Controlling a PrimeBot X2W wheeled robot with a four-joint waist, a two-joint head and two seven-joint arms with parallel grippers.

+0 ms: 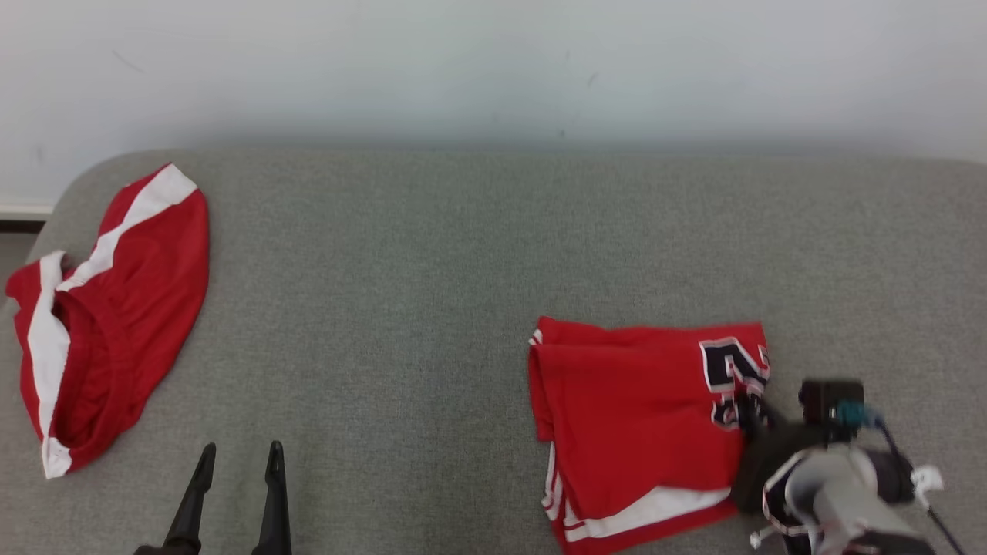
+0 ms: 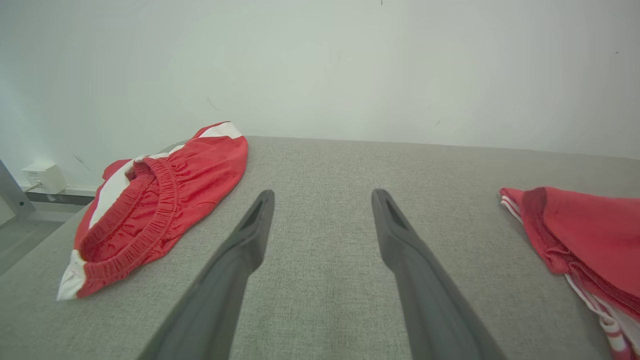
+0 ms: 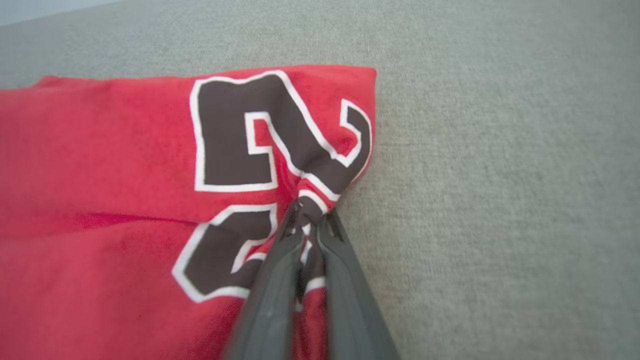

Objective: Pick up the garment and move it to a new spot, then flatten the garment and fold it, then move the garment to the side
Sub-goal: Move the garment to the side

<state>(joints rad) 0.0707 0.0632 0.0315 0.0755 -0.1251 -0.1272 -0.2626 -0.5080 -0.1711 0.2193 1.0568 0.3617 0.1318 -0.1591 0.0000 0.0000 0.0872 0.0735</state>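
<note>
A folded red garment (image 1: 632, 416) with white trim and black numerals lies on the grey surface at the lower right. My right gripper (image 1: 748, 405) is at its right edge, shut on a pinch of the printed cloth. In the right wrist view the two fingers (image 3: 280, 280) of the right gripper (image 3: 310, 220) squeeze a fold of the garment (image 3: 100, 165) beside the numerals. My left gripper (image 1: 240, 456) stands open at the lower left, holding nothing. In the left wrist view the left gripper (image 2: 322, 197) points over bare fabric, with the garment's edge (image 2: 580, 225) at the right.
A second red garment (image 1: 116, 308) with white stripes and an elastic waistband lies bunched at the far left, near the rounded corner of the grey surface (image 1: 432, 293). It also appears in the left wrist view (image 2: 160, 200). A pale wall (image 1: 493, 69) runs behind the surface.
</note>
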